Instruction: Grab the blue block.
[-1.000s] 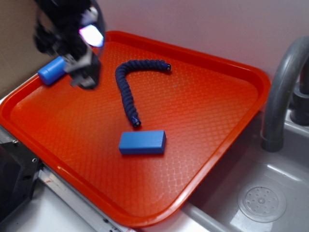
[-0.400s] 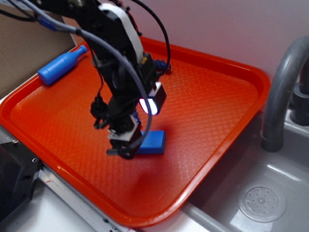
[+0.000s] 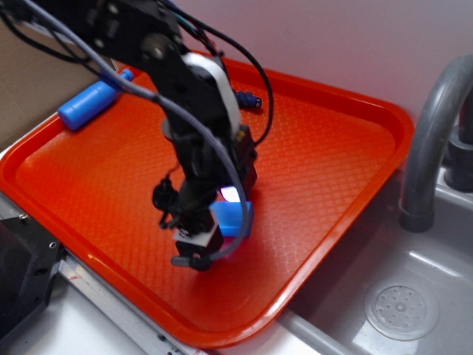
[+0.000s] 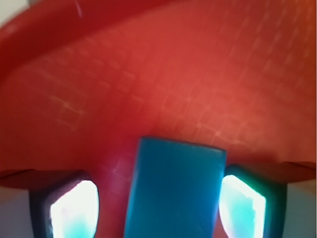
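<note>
The gripper (image 3: 198, 248) is lowered onto the red tray (image 3: 332, 148), near the front edge of it, and the black arm (image 3: 196, 111) with its cables is seen above it. The blue block (image 4: 173, 191) is found between the two jaws in the wrist view, lying flat on the tray surface with its long side pointing away from the camera. The jaws are seen parted, one on each side of the block. The right finger (image 4: 242, 203) is just beside the right face of the block, perhaps touching it, while a narrow strip of red tray is still seen between the left finger (image 4: 74, 208) and the left face. A firm hold on the block cannot be confirmed from the pictures. In the exterior view only the right part of the blue block (image 3: 235, 218) is visible, and the rest is hidden behind the gripper.

At the far left edge of the tray a blue bottle-shaped toy (image 3: 89, 103) is lying on its side. One end of a dark navy rope (image 3: 247, 100) is seen behind the arm. To the right of the tray a grey faucet (image 3: 429, 148) and a sink (image 3: 399, 310) with a round drain are placed.
</note>
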You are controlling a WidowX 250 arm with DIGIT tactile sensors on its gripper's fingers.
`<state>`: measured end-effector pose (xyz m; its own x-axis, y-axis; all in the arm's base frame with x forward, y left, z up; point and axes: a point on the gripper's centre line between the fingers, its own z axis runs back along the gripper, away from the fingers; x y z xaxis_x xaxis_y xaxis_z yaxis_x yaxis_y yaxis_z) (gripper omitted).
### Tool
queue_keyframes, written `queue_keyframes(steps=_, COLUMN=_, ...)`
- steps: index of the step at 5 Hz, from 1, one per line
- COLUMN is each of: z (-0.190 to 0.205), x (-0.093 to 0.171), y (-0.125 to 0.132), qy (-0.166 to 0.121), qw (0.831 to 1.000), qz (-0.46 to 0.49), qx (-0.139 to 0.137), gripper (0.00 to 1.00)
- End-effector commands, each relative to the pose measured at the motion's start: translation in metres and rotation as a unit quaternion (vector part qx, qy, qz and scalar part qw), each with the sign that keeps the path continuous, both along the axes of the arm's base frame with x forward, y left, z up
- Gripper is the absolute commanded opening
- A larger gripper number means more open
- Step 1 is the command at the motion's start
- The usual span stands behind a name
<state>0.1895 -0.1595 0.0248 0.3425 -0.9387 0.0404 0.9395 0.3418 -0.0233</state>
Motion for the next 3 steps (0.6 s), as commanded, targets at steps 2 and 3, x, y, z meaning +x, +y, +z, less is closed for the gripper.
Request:
queue_keyframes(steps=2, z=-0.0055, x=-0.0164, y=-0.0162, qy=-0.002, qw=1.0, qz=0.0, qx=0.001, gripper=0.0)
queue_keyframes(steps=3, z=-0.0052, x=-0.0167, y=-0.0157, qy=-0.003, qw=1.0, qz=0.001, qx=0.003, gripper=0.0)
